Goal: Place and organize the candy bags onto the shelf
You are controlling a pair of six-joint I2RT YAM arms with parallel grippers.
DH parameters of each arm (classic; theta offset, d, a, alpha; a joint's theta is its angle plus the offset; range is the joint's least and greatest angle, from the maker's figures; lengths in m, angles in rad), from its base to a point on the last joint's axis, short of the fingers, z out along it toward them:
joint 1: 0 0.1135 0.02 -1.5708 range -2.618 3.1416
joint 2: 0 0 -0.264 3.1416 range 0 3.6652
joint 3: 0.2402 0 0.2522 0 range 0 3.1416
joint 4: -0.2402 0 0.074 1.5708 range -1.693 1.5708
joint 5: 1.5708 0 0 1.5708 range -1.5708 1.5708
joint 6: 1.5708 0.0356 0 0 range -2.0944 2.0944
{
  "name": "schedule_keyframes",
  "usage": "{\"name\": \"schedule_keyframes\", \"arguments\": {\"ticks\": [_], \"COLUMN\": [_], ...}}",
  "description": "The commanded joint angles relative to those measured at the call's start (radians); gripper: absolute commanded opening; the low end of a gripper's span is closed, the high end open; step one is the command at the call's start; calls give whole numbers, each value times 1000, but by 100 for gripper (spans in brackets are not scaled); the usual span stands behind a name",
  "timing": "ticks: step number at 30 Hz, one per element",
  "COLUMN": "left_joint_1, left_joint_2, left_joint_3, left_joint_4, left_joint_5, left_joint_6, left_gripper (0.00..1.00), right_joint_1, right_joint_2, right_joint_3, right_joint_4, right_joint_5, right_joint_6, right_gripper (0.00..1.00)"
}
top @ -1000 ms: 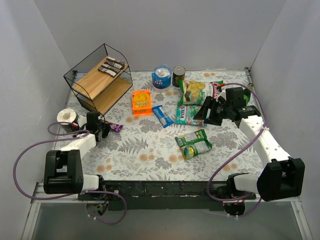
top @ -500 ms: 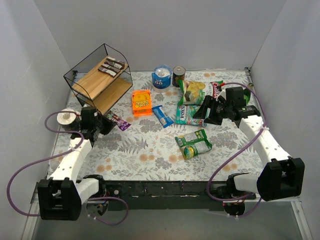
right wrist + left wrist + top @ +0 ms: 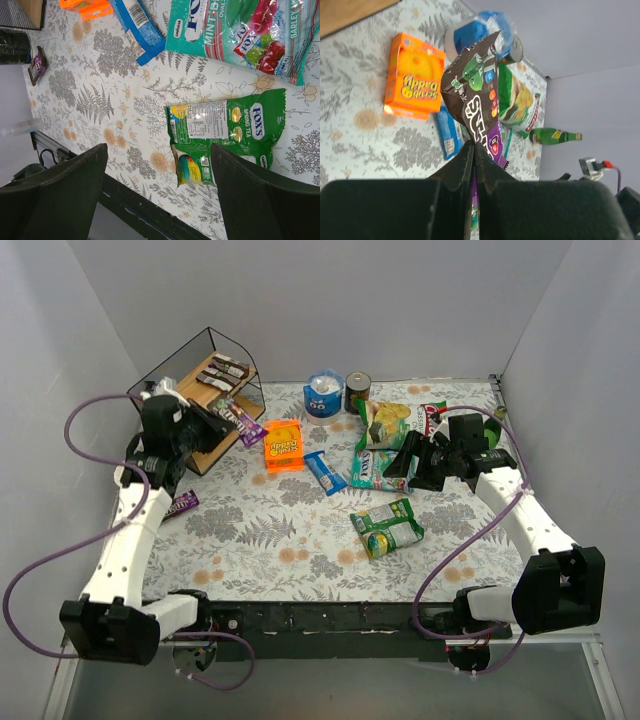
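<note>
My left gripper [image 3: 216, 421] is shut on a brown and purple candy bag [image 3: 243, 424] and holds it in the air just right of the shelf [image 3: 176, 403]. In the left wrist view the bag [image 3: 477, 95] sticks up from the closed jaws of my left gripper [image 3: 473, 146]. Two brown bars [image 3: 225, 373] lie on the shelf's top board. My right gripper [image 3: 408, 462] is open and empty, and in its wrist view it [image 3: 160, 167] hovers over a green candy bag [image 3: 230, 130]. A teal bag [image 3: 375, 470], a blue bar [image 3: 325, 472] and a small purple candy [image 3: 182, 502] lie on the table.
An orange pack [image 3: 283, 443] lies right of the shelf. A blue can [image 3: 323, 395], a dark can [image 3: 357, 390] and a large green chip bag [image 3: 385, 425] stand at the back. A green bottle [image 3: 552, 136] lies at the right. Grey walls close in three sides.
My left arm has risen from the table's left side and swung up to the shelf with the brown and purple bag. A small purple candy now shows on the table. The right arm has barely moved.
</note>
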Motion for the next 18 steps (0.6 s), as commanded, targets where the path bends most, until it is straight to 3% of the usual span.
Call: {"name": "schedule_keyframes", "arguments": {"ticks": [1, 8, 18], "left_joint_1": [4, 94, 266], "left_joint_2": [158, 392, 525], "left_joint_3": [209, 468, 504], "left_joint_4": [-58, -69, -75], "left_joint_5": [-65, -39, 84], "left_joint_6": [44, 14, 86], "left_gripper": [0, 0, 0], "right_joint_1": [-6, -5, -6], "right_joint_2": [-4, -7, 2], "right_joint_3": [35, 30, 35], "right_joint_4": [32, 51, 50], "right_joint_5": [-18, -24, -16], "right_joint_6": [-3, 5, 0], "right_gripper": [91, 91, 91]}}
